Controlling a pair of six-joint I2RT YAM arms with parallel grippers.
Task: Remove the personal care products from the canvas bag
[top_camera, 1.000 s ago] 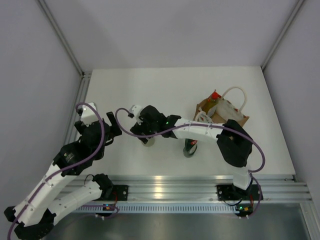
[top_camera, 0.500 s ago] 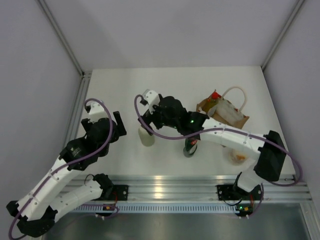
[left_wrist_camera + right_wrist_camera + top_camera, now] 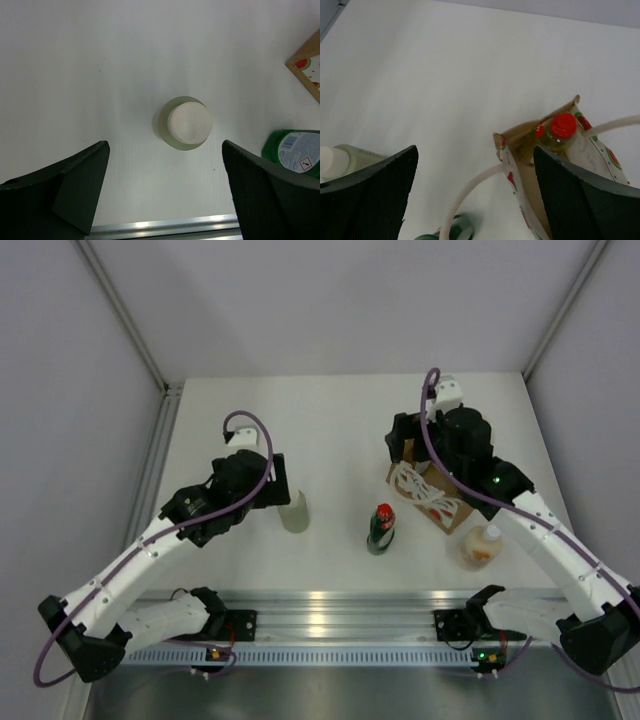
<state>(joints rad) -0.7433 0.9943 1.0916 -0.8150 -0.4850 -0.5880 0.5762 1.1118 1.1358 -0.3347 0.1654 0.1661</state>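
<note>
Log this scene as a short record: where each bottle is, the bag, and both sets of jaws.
in bag: yellow bottle, red cap showing
out of bag: pale cylinder, green bottle, cream bottle
canvas bag: right of the green bottle, top open
left jaws: open, above the pale cylinder, not touching it
right jaws: open, empty, above the bag

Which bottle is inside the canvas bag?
The yellow bottle with the red cap: it sits in the canvas bag, while the pale grey bottle, dark green bottle and cream bottle stand on the table.
</note>
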